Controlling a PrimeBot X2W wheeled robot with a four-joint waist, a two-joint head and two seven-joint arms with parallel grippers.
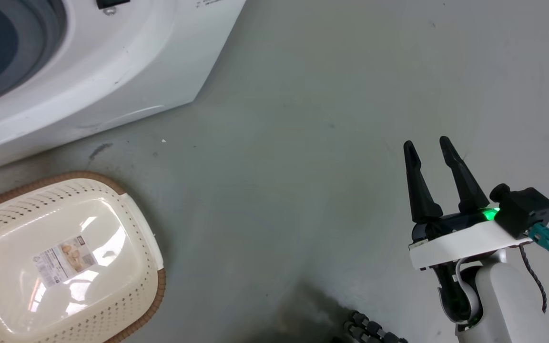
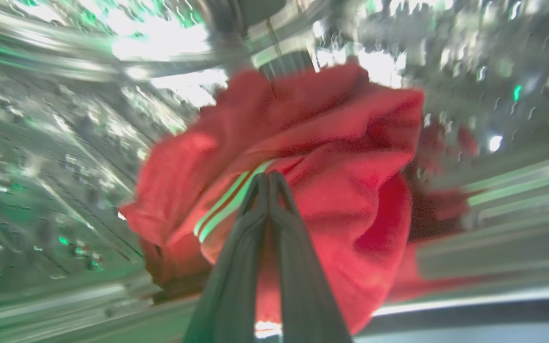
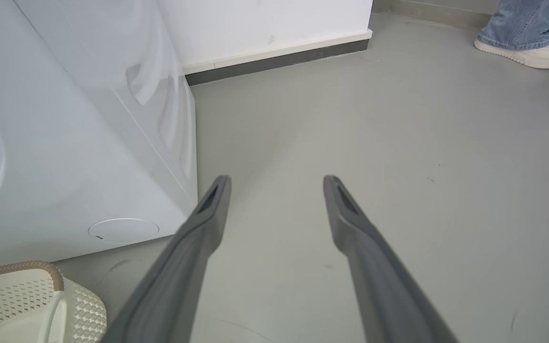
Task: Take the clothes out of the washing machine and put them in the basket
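Deep inside the washing machine's steel drum [image 2: 41, 166], the red clothes [image 2: 350, 157] hang bunched, white stripes along a trim edge. My left gripper [image 2: 269, 177] is shut on the clothes at that striped trim. The picture there is blurred. The washing machine [image 1: 112, 62] fills the upper left of the head view, its white side [image 3: 65, 143] also in the right wrist view. The cream basket [image 1: 72, 175] stands on the floor in front of it, holding just a paper label; its corner [image 3: 22, 267] shows at lower left. My right gripper [image 1: 429, 147] hovers open over bare floor, its fingers [image 3: 208, 214] spread wide.
Grey floor stretches to the right of the machine. A white wall with a dark skirting [image 3: 279, 59] runs behind. A person's shoe and jeans leg [image 3: 517, 50] stand at the far right. A ribbed black cable [image 1: 370, 331] lies at the bottom edge.
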